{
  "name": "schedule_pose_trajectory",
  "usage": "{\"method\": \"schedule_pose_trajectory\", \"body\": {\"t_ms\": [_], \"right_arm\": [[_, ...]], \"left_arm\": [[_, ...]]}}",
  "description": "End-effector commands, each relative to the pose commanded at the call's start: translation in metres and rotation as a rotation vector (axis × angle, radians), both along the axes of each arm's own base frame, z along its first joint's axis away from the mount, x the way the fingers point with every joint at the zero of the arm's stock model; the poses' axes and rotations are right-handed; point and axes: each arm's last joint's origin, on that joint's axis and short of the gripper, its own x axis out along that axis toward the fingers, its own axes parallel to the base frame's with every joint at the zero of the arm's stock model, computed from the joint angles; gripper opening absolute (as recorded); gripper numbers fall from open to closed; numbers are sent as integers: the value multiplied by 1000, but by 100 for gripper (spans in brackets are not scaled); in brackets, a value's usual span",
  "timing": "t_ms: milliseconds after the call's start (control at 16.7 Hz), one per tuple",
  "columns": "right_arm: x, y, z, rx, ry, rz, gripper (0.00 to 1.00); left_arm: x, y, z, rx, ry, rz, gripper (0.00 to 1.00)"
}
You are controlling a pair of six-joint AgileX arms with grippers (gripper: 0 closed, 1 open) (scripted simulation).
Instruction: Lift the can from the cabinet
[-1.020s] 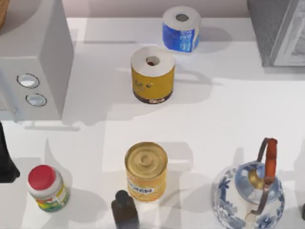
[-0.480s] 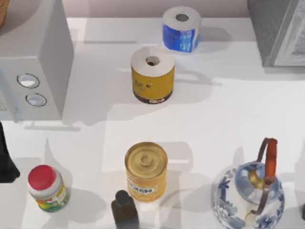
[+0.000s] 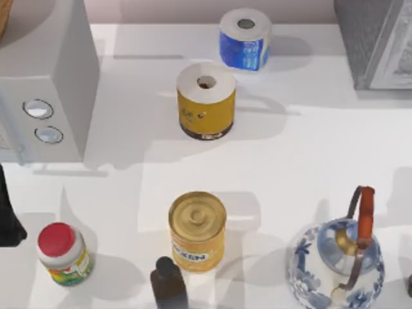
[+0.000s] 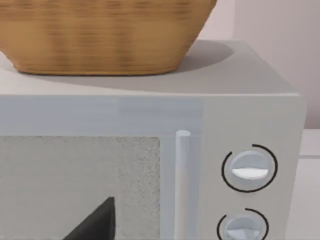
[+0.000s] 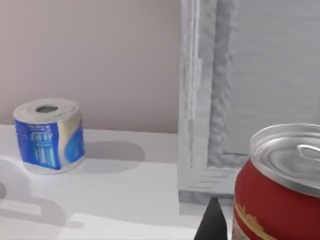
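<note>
The can (image 5: 280, 195) is red with a silvery ridged top and looms close in the right wrist view, standing upright. Behind it rises the cabinet (image 5: 250, 90), grey with a pale framed front panel; its corner also sits at the table's far right (image 3: 380, 38). A dark part of my right gripper (image 5: 212, 225) shows just beside the can's side, and I cannot tell if they touch. My left gripper (image 4: 95, 222) is parked in front of the white box, its arm at the table's left edge (image 3: 8, 212).
White box with two knobs (image 3: 45, 96) at left, a wicker basket (image 4: 100, 35) on top. Blue paper roll (image 3: 244, 38), yellow roll (image 3: 206, 100), big yellow tin (image 3: 197, 230), red-lidded jar (image 3: 63, 254), dark bottle (image 3: 168, 283) and blue-white teapot (image 3: 336, 264) stand around.
Nothing on the table has moved. Only a faint shadow near the right edge, beside the teapot handle, has shifted slightly.
</note>
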Motion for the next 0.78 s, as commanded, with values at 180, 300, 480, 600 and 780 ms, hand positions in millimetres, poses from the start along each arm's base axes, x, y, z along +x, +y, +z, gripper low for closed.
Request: {"method": "schedule_pose_trajectory", "body": {"t_ms": [180, 300, 480, 600, 780], "right_arm": [[25, -1, 7, 0, 4, 81, 0], [46, -3, 8, 1, 5, 145, 0], [80, -6, 0, 4, 4, 247, 0], [101, -9, -13, 6, 2, 318, 0], [129, -14, -40, 8, -2, 420, 0]], "left_arm": [[0, 0, 0, 0, 0, 0, 100], [0, 0, 0, 0, 0, 0, 100], [0, 0, 0, 0, 0, 0, 100], [0, 0, 0, 0, 0, 0, 100], [0, 0, 0, 0, 0, 0, 100]]}}
